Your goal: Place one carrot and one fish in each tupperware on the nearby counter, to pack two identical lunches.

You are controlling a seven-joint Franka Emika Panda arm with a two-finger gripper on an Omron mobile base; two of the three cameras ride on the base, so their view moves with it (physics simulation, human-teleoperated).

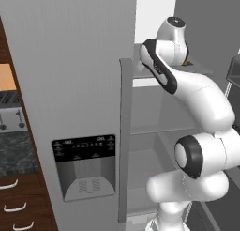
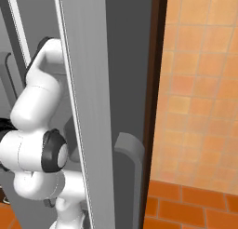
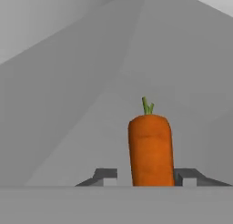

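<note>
I have the tool (image 3: pixel 145 175) reaching into the open fridge, its fingertips (image 3: pixel 105 175) either side of a carrot (image 3: pixel 150 148) that lies on a grey fridge shelf (image 3: pixel 68 127). Whether the jaws already grip it I cannot tell. I want them square on the thick body, firm before lifting, then a straight withdrawal clear of the fridge door (image 1: pixel 70 84).

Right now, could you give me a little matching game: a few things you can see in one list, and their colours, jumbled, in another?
Things:
1. carrot
2. fridge door
3. wall tiles
4. drawer handles

Colours:
A. silver
B. plain grey
C. bright orange with a green stub
D. pale orange-tan squares

Pairs: 1-C, 2-B, 3-D, 4-A
</note>
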